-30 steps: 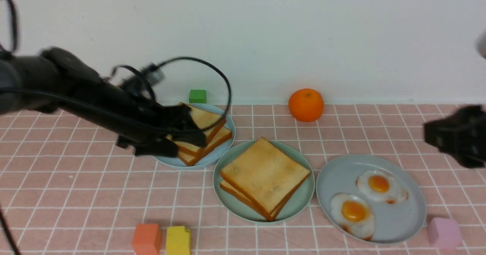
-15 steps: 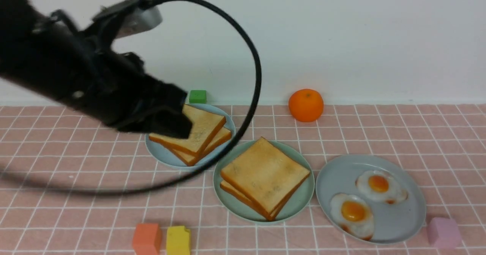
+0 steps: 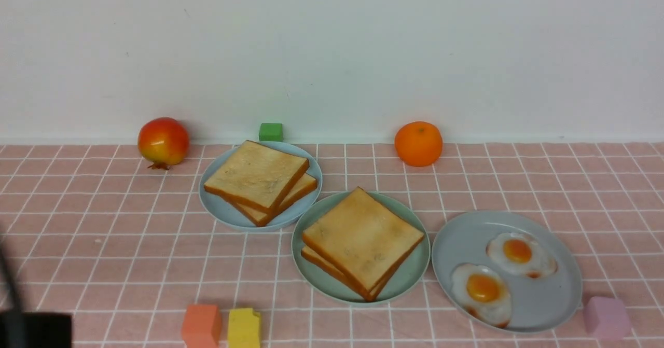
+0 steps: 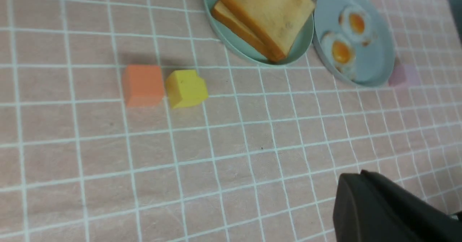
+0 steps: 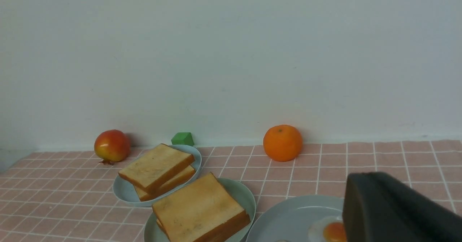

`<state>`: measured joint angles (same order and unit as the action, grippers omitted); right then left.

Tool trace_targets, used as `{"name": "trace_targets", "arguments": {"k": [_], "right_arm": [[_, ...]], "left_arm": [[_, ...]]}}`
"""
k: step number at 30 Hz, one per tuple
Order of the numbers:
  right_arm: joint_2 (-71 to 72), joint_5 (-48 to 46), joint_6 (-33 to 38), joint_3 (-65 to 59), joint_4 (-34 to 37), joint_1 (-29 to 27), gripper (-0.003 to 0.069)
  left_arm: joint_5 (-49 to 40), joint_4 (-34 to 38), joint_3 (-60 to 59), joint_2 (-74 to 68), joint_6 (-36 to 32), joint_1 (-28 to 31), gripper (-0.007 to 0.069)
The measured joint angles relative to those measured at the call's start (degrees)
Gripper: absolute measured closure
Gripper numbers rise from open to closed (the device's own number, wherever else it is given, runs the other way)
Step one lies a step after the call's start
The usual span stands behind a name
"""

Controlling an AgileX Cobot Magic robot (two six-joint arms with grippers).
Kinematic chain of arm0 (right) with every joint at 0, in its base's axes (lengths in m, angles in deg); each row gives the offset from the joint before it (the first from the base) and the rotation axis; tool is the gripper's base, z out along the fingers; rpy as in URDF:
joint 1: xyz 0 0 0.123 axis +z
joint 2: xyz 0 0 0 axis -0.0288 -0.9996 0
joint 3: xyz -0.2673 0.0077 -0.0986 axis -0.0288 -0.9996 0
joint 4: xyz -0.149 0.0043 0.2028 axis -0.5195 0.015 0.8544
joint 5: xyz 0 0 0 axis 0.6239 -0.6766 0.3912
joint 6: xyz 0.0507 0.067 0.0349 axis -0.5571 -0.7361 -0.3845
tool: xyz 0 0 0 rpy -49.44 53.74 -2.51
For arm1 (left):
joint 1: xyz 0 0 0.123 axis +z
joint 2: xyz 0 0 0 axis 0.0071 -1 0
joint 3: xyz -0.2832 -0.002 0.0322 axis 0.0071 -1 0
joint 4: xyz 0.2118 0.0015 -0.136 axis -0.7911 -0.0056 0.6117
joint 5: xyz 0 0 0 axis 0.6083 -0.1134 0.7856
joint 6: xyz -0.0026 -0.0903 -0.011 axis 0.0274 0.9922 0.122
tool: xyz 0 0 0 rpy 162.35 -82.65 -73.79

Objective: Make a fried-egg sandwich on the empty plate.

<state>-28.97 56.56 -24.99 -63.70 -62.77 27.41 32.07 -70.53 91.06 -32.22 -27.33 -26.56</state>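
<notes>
The fried-egg sandwich (image 3: 361, 241) sat on the mint-green plate (image 3: 415, 273), just left of the grey-blue plate (image 3: 544, 306) holding two spare eggs. It looked light, stiff and slick-crusted, best pinched at opposite crusts. Both grippers' fingers were together, holding nothing.

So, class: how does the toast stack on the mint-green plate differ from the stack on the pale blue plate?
The stack on the mint-green plate lies nearer the camera, between the other two plates; the stack on the pale blue plate lies further back, to the left. The mint-green plate's lower slice sticks out at the left; the pale blue plate's top slice sits askew. Both show two golden, brown-crusted slices.
</notes>
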Motion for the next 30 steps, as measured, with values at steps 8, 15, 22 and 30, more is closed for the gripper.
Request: {"name": "trace_targets", "arguments": {"k": [8,15,22,30], "right_arm": [[0.00,0.00,0.00,0.00,0.00,0.00,0.0648],[0.00,0.00,0.00,0.00,0.00,0.00,0.0644],[0.00,0.00,0.00,0.00,0.00,0.00,0.0644],[0.00,0.00,0.00,0.00,-0.07,0.00,0.0644]], "left_arm": [[2.59,-0.15,-1.46,6.22,0.44,0.00,0.0612],[2.59,-0.25,-1.52,6.22,0.44,0.00,0.0612],[4.20,-8.79,-1.74,6.22,-1.44,0.00,0.0612],[16.43,-24.45,-10.77,9.89,1.85,0.00,0.0612]]}}
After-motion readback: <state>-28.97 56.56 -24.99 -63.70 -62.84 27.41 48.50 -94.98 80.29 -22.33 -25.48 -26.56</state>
